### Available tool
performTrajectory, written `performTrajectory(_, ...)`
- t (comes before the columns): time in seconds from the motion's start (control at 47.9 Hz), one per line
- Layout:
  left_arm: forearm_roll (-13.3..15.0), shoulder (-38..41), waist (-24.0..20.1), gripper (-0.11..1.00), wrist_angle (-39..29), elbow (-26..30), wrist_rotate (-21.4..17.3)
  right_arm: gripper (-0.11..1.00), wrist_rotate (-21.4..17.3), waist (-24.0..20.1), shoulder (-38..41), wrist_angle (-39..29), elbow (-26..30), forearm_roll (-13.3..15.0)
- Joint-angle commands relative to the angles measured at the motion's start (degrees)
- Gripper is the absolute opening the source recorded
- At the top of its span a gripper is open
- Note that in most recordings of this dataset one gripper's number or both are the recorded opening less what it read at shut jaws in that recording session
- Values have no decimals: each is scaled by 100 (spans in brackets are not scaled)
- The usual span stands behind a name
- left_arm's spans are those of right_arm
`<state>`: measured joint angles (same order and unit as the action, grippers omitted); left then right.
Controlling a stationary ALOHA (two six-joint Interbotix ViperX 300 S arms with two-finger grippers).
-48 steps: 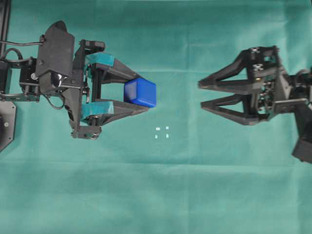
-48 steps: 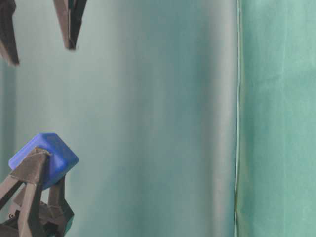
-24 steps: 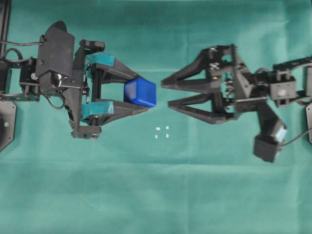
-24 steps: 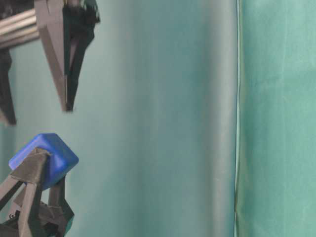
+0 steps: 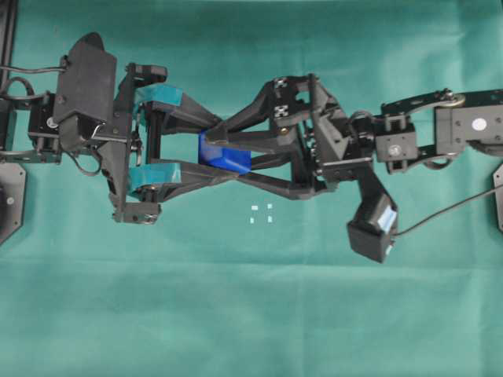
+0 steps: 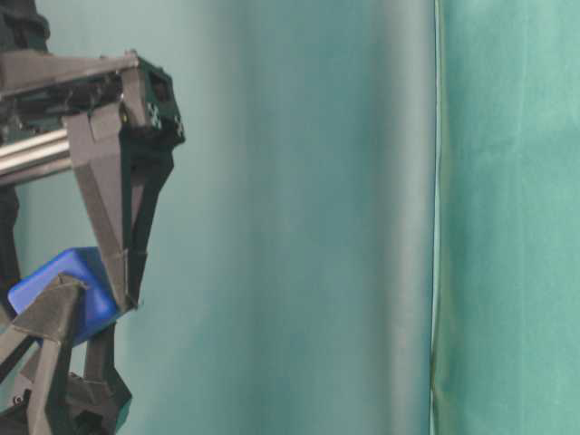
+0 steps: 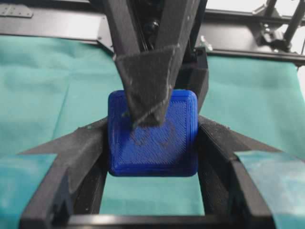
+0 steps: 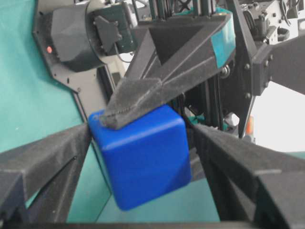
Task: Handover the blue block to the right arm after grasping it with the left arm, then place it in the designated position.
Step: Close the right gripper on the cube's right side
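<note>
The blue block (image 5: 225, 155) is clamped between the teal-taped fingers of the left gripper (image 5: 222, 151), held above the green cloth (image 5: 251, 314). The right gripper (image 5: 212, 149) straddles it – jaws spread wide, not yet closed – just above the white marks (image 5: 261, 214).

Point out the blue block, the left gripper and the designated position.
blue block (image 5: 225, 159): overhead view, its top face.
left gripper (image 5: 228, 151): overhead view, midway between its fingertips.
designated position (image 5: 261, 214): overhead view, middle of the four white marks.

Blue block (image 6: 63, 290) btwn dark fingers (image 6: 118, 245), green backdrop (image 6: 317, 217).
</note>
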<state>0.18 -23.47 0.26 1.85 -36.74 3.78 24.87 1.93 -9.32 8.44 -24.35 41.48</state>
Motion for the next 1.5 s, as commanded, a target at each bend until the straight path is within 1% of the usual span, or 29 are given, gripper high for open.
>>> performTrajectory(0.0, 9, -79, -9, 46, 35, 53, 0, 93, -18, 0, -18, 35, 246, 9)
performTrajectory(0.209, 9, -79, -9, 47, 35, 53, 0, 92, -9, 0, 18, 18, 299, 9)
performTrajectory(0.313, 9, -79, -9, 46, 35, 53, -9, 87, -9, 0, 18, -44, 290, 9)
performTrajectory(0.376, 9, -79, -9, 46, 26, 53, -9, 79, -44, 0, 18, -149, 290, 9)
performTrajectory(0.46, 9, -70, -9, 47, 18, 53, -9, 59, -53, 0, 18, -220, 290, 9)
performTrajectory(0.481, 9, -70, -9, 47, 9, 53, 0, 57, -53, 0, 18, -229, 299, 9)
performTrajectory(0.94, 0, -79, -9, 46, -35, 79, -35, 57, -44, 0, 18, -387, 299, 9)
performTrajectory(1.421, 0, -79, -9, 47, -105, 158, -9, 57, -44, 0, 18, -387, 299, 9)
performTrajectory(1.442, 0, -79, -9, 48, -105, 158, -9, 57, -44, 0, 18, -378, 290, 9)
performTrajectory(1.463, 0, -79, -9, 52, -105, 167, -9, 57, -44, 0, 18, -387, 290, 9)
performTrajectory(1.484, -9, -79, -9, 58, -105, 158, -9, 57, -44, 0, 18, -378, 299, 9)
